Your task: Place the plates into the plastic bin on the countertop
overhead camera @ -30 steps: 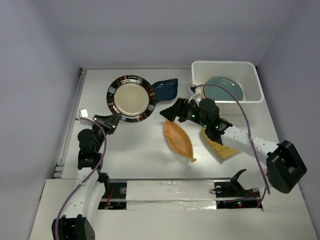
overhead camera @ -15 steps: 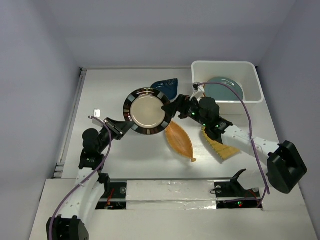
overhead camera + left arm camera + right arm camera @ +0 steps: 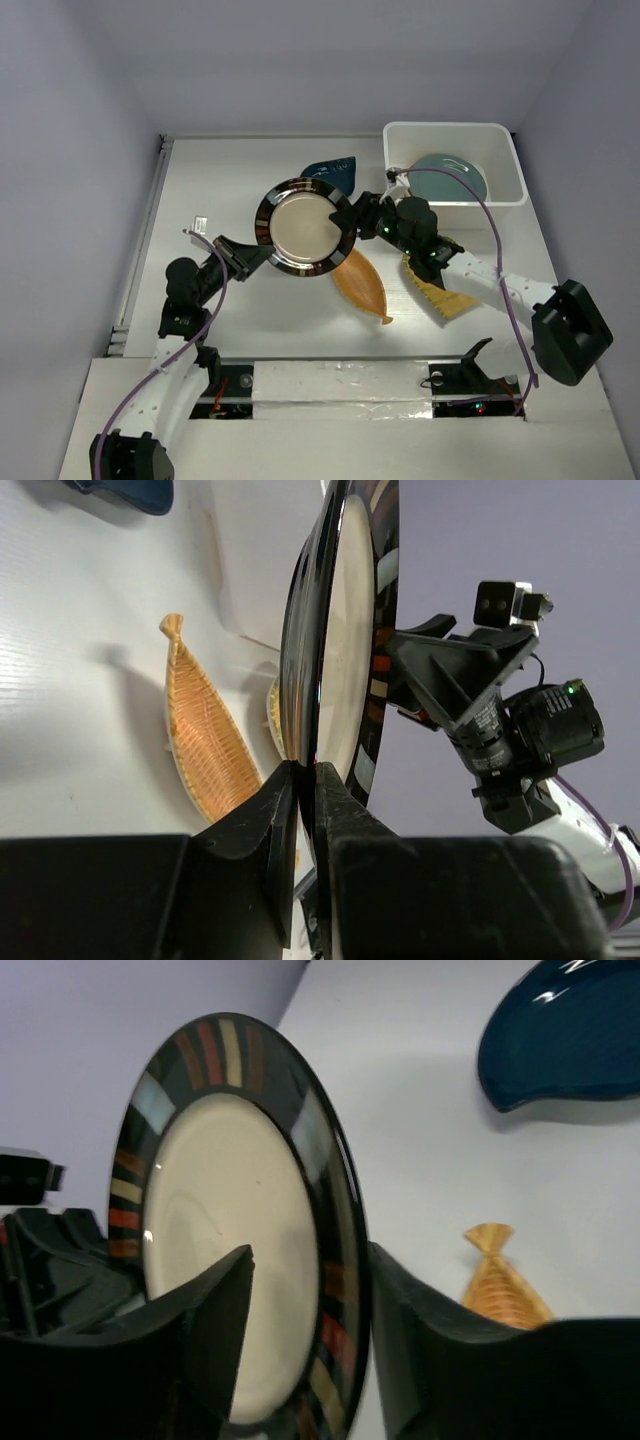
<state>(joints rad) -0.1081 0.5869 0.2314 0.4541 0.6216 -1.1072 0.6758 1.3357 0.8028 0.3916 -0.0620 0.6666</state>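
Overhead, the round cream plate with a dark rim of brown, red and pale stripes (image 3: 303,227) sits at frame centre, raised off the white countertop (image 3: 240,310) and well outside the white rectangular plastic bin (image 3: 500,135) at upper right. The left gripper (image 3: 262,250) is clamped on its lower-left rim. The right gripper (image 3: 350,218) has its jaws apart astride the opposite rim; whether they touch it cannot be told. A small white tag (image 3: 200,222) by the left arm is too small to read. The pale teal round plate (image 3: 455,175) lies in the bin, part-hidden by the near wall. The striped plate covers one end of the navy leaf dish (image 3: 335,172) and of the orange boat-shaped woven dish (image 3: 365,285). The right arm hides much of the yellow-green ribbed dish (image 3: 445,298).
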